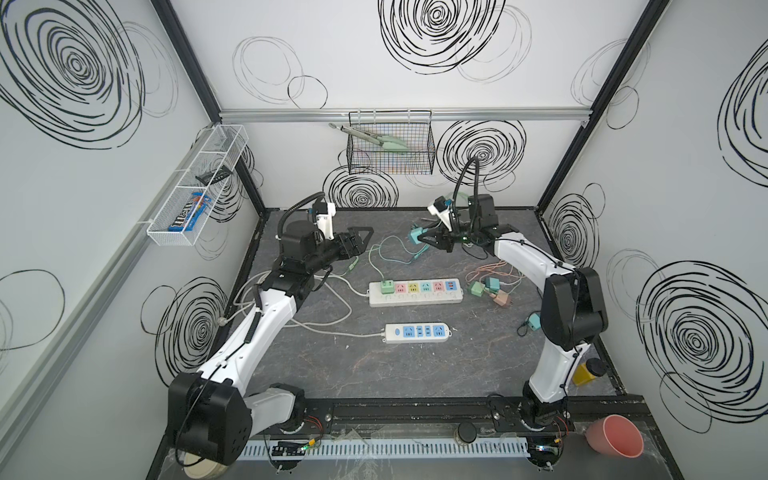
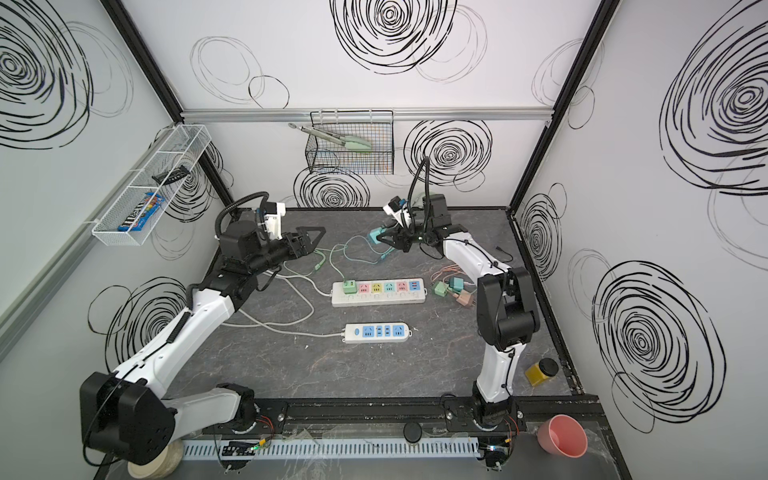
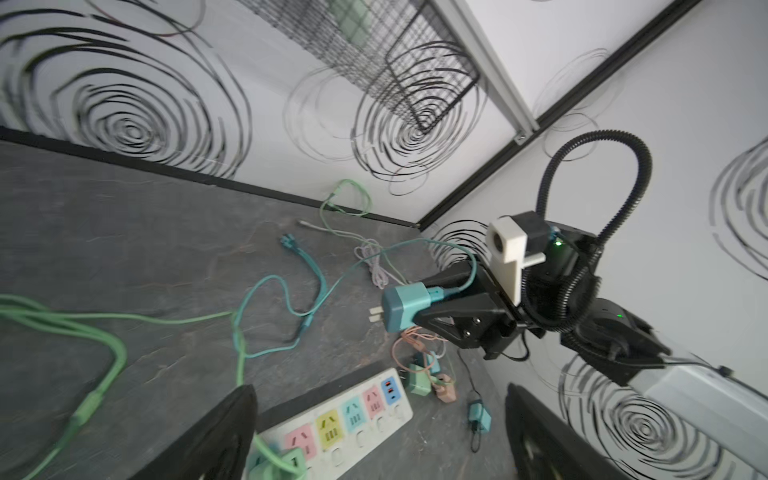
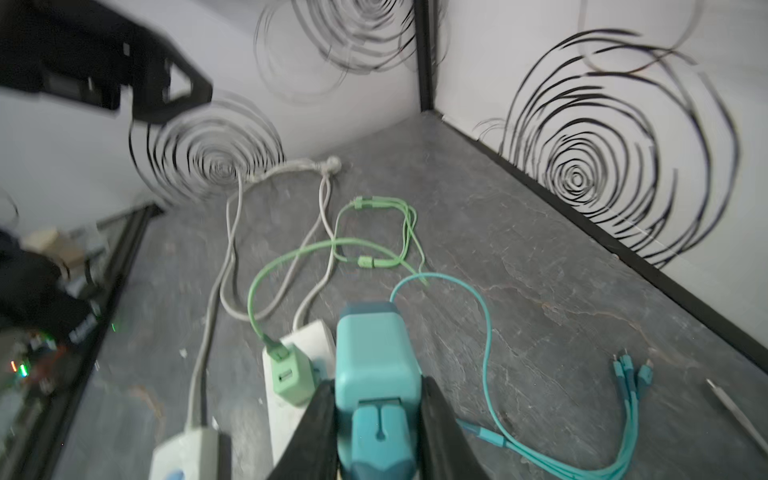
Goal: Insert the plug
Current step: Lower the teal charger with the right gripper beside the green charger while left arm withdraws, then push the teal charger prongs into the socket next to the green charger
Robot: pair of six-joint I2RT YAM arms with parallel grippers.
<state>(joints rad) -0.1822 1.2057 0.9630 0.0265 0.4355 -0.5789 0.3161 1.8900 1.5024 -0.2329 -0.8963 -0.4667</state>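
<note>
My right gripper (image 1: 422, 239) (image 2: 384, 240) (image 4: 378, 384) is shut on a teal plug (image 1: 414, 235) (image 2: 375, 235) (image 3: 405, 305) (image 4: 376, 357), holding it in the air behind the strips. Its teal cable (image 4: 484, 316) trails to the table. A white power strip (image 1: 415, 300) (image 2: 378, 300) (image 3: 374, 430) with coloured sockets lies mid-table. A green plug (image 1: 387, 286) (image 2: 350, 286) (image 4: 289, 376) sits in its left end socket. My left gripper (image 1: 363, 237) (image 2: 313, 237) (image 3: 378, 411) hangs open and empty, left of the teal plug and above the green cable (image 1: 374, 253).
A second white strip with blue sockets (image 1: 417, 332) (image 2: 378, 331) lies nearer the front. Several loose plugs and cables (image 1: 492, 289) lie right of the coloured strip. A yellow jar (image 1: 586, 370) stands by the right arm's base. A pink cup (image 1: 615, 436) sits at front right.
</note>
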